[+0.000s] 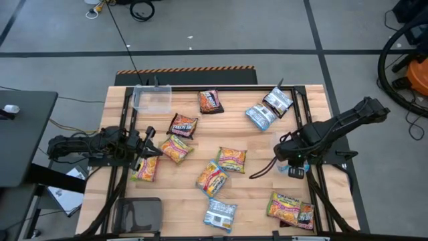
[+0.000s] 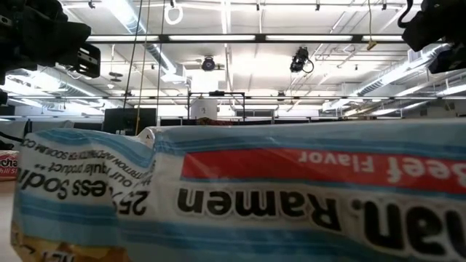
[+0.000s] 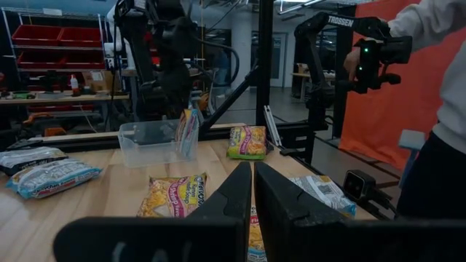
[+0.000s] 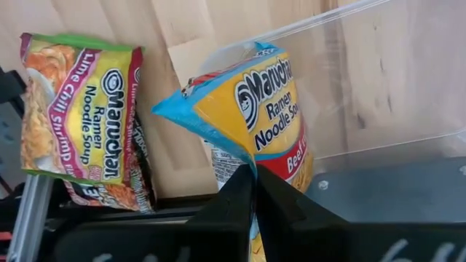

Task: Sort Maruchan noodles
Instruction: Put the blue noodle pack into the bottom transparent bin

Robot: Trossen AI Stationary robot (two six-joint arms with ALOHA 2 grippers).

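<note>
My right hand sits over the right side of the bench, its 2 fingers pinched tight on 1 corner of the beef packet, a yellow Maruchan pack with a blue edge. The packet hangs from that pinch with its long axis close to upright. Its far end is inside, or just over, the clear bin. From the left wrist camera it looks already between the bin walls, but I can't tell whether it touches the floor of the bin. That is the relation the coming move turns on: the bin lies straight past the fingertips, along the packet's own length, so I judge that parting the fingers would drop it in, provided the upper corner clears the near rim. The lime chili shrimp packet lies flat on the bench just outside that bin, beside the right hand, and is the right arm's nearest loose pack. My left hand waits raised at the left edge, fingers closed to a thin slit with nothing between them. The yellow packet lies flat just ahead of it and a little to one side. A second clear bin stands at the far left corner. The low camera is blocked by a blue-silver packet lying right against it.
</note>
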